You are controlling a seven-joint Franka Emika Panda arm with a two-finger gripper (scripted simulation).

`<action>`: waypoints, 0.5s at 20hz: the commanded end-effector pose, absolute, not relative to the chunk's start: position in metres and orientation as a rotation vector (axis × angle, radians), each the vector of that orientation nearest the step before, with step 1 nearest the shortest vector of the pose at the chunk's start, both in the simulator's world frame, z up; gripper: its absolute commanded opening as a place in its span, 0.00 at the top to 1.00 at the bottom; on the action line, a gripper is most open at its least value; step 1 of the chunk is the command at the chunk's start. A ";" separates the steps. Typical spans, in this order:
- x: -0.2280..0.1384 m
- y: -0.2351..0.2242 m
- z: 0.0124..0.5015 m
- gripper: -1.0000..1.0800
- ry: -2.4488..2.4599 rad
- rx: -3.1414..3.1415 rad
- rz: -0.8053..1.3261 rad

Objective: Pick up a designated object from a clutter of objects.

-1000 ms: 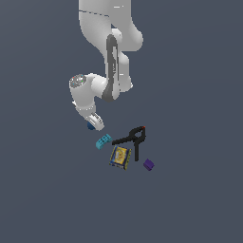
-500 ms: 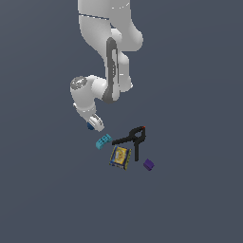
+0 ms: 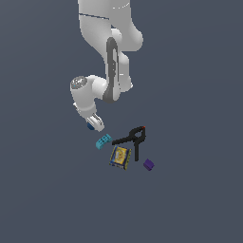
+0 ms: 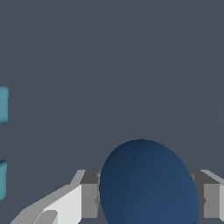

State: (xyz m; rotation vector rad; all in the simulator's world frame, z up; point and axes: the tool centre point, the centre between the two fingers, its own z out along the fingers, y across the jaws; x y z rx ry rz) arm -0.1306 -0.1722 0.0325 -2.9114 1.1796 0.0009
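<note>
The dark blue ball (image 4: 148, 183) fills the space between my two fingers in the wrist view, with a finger (image 4: 89, 199) close against each side. In the exterior view the ball (image 3: 90, 126) shows only as a small blue patch under my gripper (image 3: 93, 124), at the left end of the clutter. My gripper (image 4: 148, 202) is shut on the ball, low over the floor. The rest of the clutter lies to the exterior view's right of it.
A cyan studded brick (image 3: 103, 141) lies closest to my gripper, and its edge (image 4: 2, 105) shows in the wrist view. Beyond it are a black red-tipped clamp (image 3: 133, 140), a blue-yellow box (image 3: 119, 156) and a purple cube (image 3: 148, 164).
</note>
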 end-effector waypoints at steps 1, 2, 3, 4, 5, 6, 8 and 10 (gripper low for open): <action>-0.128 -0.169 0.035 1.00 1.179 -2.912 -0.001; -0.127 -0.167 0.037 1.00 1.179 -2.912 -0.001; -0.126 -0.165 0.039 1.00 1.179 -2.912 -0.001; -0.125 -0.162 0.041 1.00 1.179 -2.912 -0.001; -0.123 -0.159 0.044 1.00 1.179 -2.912 -0.001; -0.121 -0.156 0.047 1.00 1.179 -2.912 -0.001; -0.117 -0.149 0.054 1.00 1.179 -2.912 -0.001; -0.112 -0.140 0.061 1.00 1.180 -2.912 0.000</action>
